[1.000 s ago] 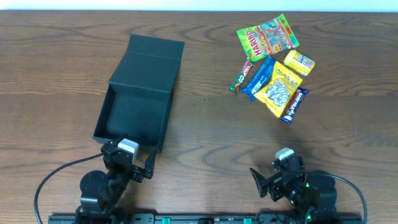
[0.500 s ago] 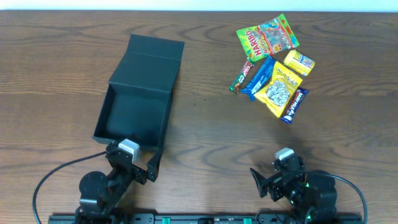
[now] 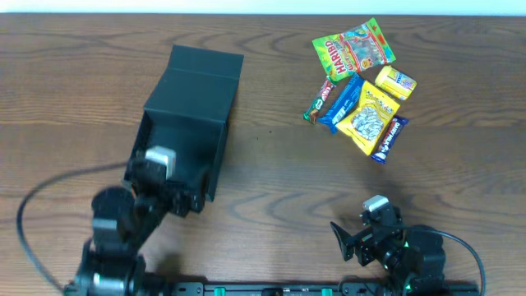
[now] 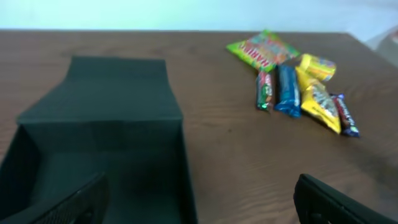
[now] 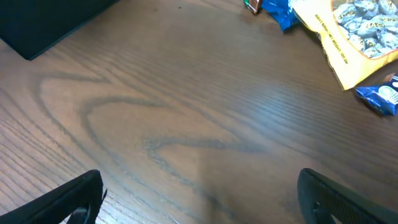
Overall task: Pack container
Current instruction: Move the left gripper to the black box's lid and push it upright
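**Container** (image 3: 185,123): matte black cardboard box. Its hinged lid (image 3: 204,72) is thrown back flat on the counter (image 3: 271,173), and the cavity is bare. It lies directly under and ahead of the left hand.

**Left hand** (image 3: 182,196): rising over the box's near end. Its fingers are spread wide with nothing between them (in the wrist view one tip shows over the cavity, the other over bare wood).

**Right hand** (image 3: 341,238): low at the near counter edge, well off to the side of the container. It is likewise wide open and empty.

**Snacks**: a touching cluster far ahead of the right hand and across from the left.
- Haribo bag (image 3: 353,48), farthest
- small yellow packet (image 3: 396,82)
- blue bar (image 3: 343,103)
- green-ended bar (image 3: 319,100)
- yellow candy bag (image 3: 370,119)
- dark blue bar (image 3: 389,138), nearest

**Step in hand**: judged the very start, with the box open and nothing packed.

**Next move**: likely a reach to the cluster, the left hand being already on the move. The packets crowd together, so an edge piece such as the dark blue bar would be easiest to take alone.
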### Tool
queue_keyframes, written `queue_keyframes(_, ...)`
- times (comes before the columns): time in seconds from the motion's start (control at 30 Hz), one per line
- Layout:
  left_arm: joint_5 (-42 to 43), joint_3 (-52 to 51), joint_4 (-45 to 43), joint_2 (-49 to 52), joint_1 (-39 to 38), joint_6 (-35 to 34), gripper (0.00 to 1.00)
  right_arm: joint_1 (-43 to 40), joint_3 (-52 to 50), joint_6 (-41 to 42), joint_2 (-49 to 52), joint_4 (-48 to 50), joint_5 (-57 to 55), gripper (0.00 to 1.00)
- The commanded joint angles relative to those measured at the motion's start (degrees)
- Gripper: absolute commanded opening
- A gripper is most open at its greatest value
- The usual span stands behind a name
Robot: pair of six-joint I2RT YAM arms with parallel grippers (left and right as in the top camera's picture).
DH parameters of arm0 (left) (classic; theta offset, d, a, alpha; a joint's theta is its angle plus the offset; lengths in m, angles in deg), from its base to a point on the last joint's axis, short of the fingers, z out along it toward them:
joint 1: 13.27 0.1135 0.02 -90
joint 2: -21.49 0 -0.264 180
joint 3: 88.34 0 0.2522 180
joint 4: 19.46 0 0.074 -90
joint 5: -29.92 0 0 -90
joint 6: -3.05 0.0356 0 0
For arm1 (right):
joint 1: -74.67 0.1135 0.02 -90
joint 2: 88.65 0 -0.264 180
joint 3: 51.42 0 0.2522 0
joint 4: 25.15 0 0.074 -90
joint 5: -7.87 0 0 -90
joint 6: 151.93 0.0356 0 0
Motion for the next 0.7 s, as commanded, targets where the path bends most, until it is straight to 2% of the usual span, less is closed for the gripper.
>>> queue_keyframes(0.0,-0.39,6.69,1.88,9.66,-0.13,-0.11,0.95,0.31,-0.24,-0.83,-0.35,-0.07,0.42,0.99)
queue_keyframes(0.17,-1.7,14.91,8.17,24.33,-4.26,5.95,0.95,0.31,-0.24,-0.83,-0.35,-0.07,0.42,0.99)
queue_keyframes(0.3,-2.91,17.49,10.29,34.62,-7.82,6.23,0.95,0.31,-0.24,-0.83,-0.35,-0.07,0.42,0.99)
queue_keyframes(0.67,-2.97,17.49,8.76,49.13,-8.17,5.57,0.95,0.31,-0.24,-0.83,-0.35,-0.07,0.42,0.99)
